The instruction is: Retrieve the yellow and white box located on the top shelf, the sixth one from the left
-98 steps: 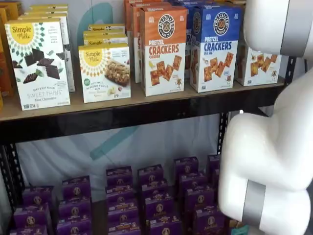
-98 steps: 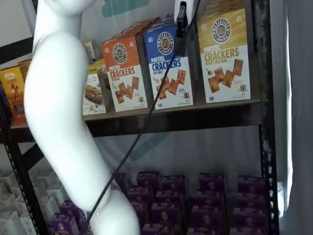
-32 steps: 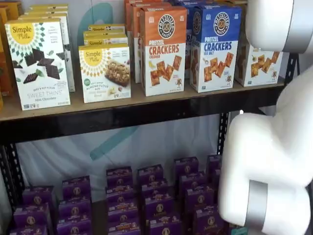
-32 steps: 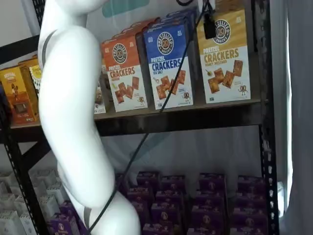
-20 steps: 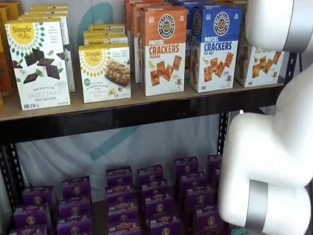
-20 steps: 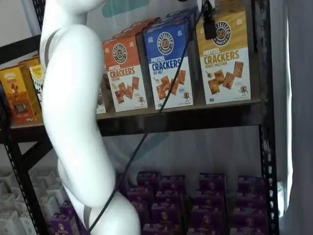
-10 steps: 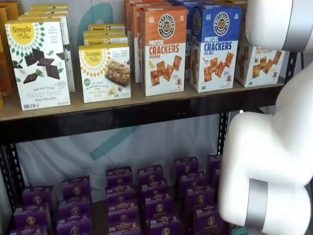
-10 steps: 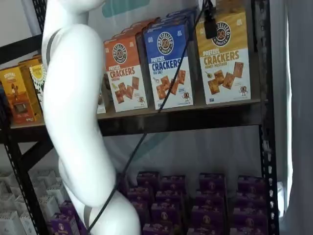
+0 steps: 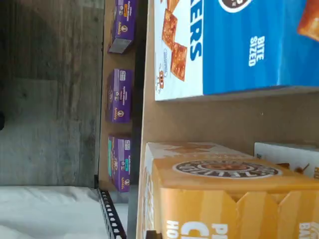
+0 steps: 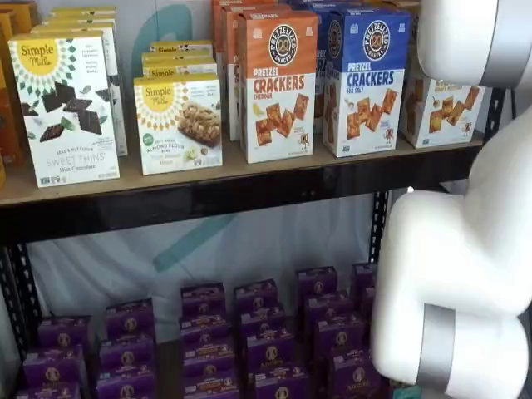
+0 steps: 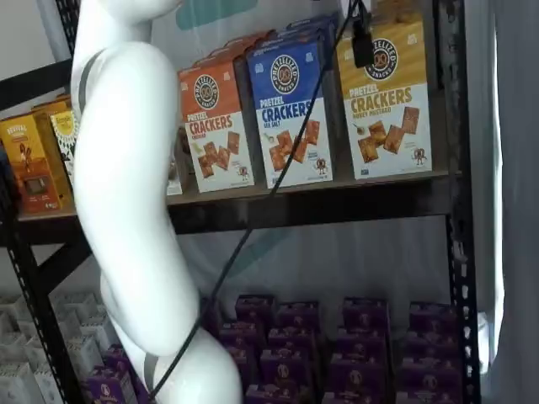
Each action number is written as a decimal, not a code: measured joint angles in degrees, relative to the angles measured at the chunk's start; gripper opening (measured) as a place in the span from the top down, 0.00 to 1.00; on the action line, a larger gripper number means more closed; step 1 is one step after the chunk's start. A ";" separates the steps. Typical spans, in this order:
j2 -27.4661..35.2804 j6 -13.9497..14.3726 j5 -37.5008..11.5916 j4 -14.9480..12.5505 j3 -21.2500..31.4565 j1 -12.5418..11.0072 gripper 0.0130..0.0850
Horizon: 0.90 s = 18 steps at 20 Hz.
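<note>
One black finger [image 11: 362, 44] of the gripper hangs at the yellow and white box's [image 11: 389, 97] front; its grip cannot be told. That box stands at the right end of the top shelf [image 11: 337, 202], beside a row of blue boxes [image 11: 290, 114], with a row of orange boxes beyond. White arm [image 10: 465, 274] hides its upper part in a shelf view.

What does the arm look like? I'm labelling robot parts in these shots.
The arm is thick, rounded and glossy white, with grey bands at its joints. A thin black cable runs along it. Only one small black finger of the pincer shows, hanging from the top edge of a shelf view.
</note>
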 joint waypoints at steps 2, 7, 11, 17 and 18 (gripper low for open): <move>0.02 0.06 -0.07 0.04 0.02 0.05 0.28; 0.03 0.09 -0.31 0.17 0.11 0.07 0.28; 0.20 0.11 -0.10 0.25 -0.16 0.04 0.33; -0.05 -0.30 -0.49 0.24 -0.04 -0.29 0.39; -0.10 -0.38 -0.51 0.20 -0.03 -0.35 0.39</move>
